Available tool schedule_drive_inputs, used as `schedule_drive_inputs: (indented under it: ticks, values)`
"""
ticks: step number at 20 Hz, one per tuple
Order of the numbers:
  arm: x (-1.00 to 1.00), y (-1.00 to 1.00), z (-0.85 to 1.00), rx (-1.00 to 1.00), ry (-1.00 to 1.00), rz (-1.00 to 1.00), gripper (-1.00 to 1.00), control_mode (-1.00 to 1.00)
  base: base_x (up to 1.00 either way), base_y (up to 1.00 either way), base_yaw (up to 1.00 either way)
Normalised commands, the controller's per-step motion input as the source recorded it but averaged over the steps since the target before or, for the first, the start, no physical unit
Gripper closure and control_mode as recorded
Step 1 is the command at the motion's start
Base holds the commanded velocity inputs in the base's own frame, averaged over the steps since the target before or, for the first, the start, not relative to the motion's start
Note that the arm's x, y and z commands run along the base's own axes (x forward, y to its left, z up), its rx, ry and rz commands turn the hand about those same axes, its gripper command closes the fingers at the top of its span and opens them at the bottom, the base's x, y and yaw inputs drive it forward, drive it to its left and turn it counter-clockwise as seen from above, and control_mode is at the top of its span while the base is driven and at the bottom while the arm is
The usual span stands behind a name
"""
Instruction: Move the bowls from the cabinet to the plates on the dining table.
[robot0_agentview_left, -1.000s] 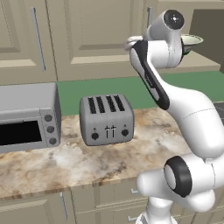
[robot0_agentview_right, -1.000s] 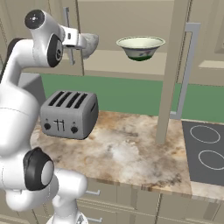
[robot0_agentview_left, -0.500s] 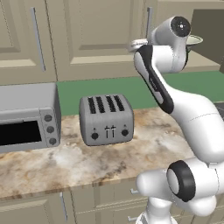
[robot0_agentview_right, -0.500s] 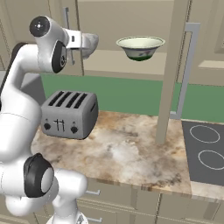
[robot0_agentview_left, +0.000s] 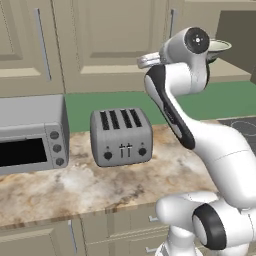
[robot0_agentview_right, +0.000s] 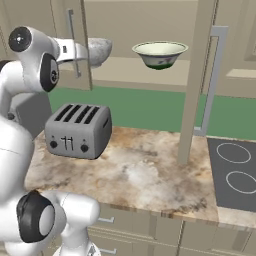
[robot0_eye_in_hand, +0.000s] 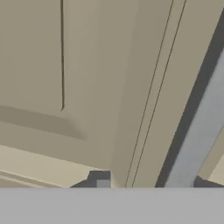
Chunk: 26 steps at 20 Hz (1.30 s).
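The cream bowl with a green outside stands on the shelf of the open cabinet; its rim peeks out behind my arm. The speckled grey bowl rests on the same shelf to its left, half hidden by my hand and the shut left door. My gripper faces that shut door, fingertips apart, with the silver handle bar just beyond them near the right tip. In the left base view the gripper hangs before the door. The plates and dining table are out of view.
The right cabinet door stands swung open, edge-on, with its handle. A toaster sits on the marbled counter below my hand. A toaster oven is at the left, a hob at the right.
My upper arm has swung and the hand has sunk a little in front of the left door. Both bowls stay where they were.
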Motion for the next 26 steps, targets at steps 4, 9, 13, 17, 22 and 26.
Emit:
schedule_drive_inputs:
  ticks: [4, 9, 13, 17, 22, 26]
  values:
    - [-1.0, 1.0, 0.0, -0.02, -0.02, 0.0, 1.0, -1.0, 0.0, 0.0, 0.0]
    - [-1.0, 1.0, 0.03, 0.0, 0.0, 0.0, 1.0, -1.0, 0.0, 0.0, 0.0]
    - [-1.0, 1.0, 0.09, 0.0, 0.0, 0.0, 1.0, -1.0, 0.0, 0.0, 0.0]
    - [-1.0, 1.0, 0.12, 0.0, 0.0, 0.0, 1.0, -1.0, 0.0, 0.0, 0.0]
    - [-1.0, 0.58, 0.2, 0.05, 0.0, 0.0, 1.0, -1.0, 0.0, 0.0, 0.0]
    - [-0.87, -0.18, 0.31, 0.19, 0.0, 0.0, -1.0, -1.0, 0.0, 0.0, 0.0]
